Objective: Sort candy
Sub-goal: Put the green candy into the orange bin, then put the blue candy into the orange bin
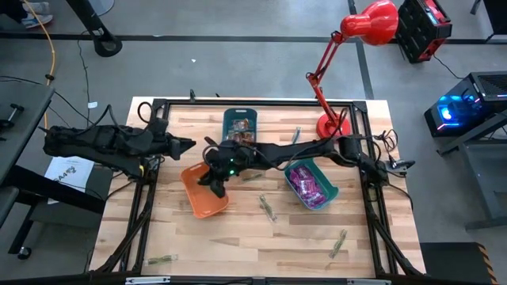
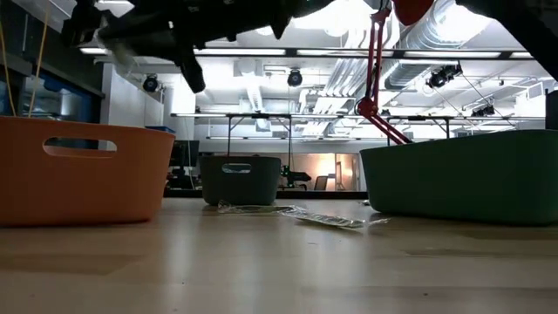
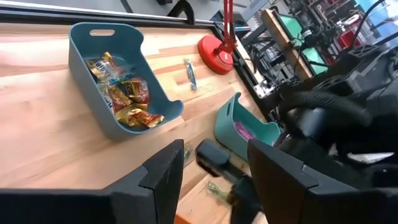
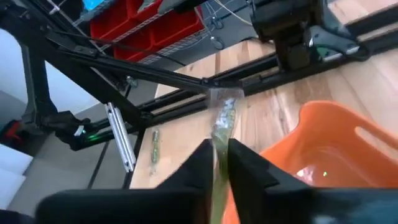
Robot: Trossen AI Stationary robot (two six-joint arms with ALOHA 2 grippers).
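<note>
My right gripper (image 1: 216,185) reaches across the table over the orange bin (image 1: 204,191) and is shut on a thin greenish stick candy (image 4: 223,118). My left gripper (image 1: 188,144) hangs open near the table's left side, left of the orange bin, with nothing between its fingers (image 3: 165,180). The blue bin (image 1: 240,127) at the back holds orange-brown-yellow candy (image 3: 127,96). The teal bin (image 1: 310,184) holds purple packets (image 1: 305,180). More green sticks (image 1: 268,207) lie flat on the wood. My right gripper pinches the stick candy between its two fingers, which lie along it. The near part (image 4: 220,144) sits between them and the clear wrapper end (image 4: 226,99) juts out beyond the fingertips. The candy is lifted clear, beside the orange bin's rim (image 4: 311,115).
A red lamp's base (image 1: 331,124) stands at the back right, its arm rising over the table. Black frame rails (image 1: 261,103) run along the table's edges. Loose sticks lie at the front left (image 1: 162,259), the front right (image 1: 339,243) and behind the teal bin (image 1: 295,136).
</note>
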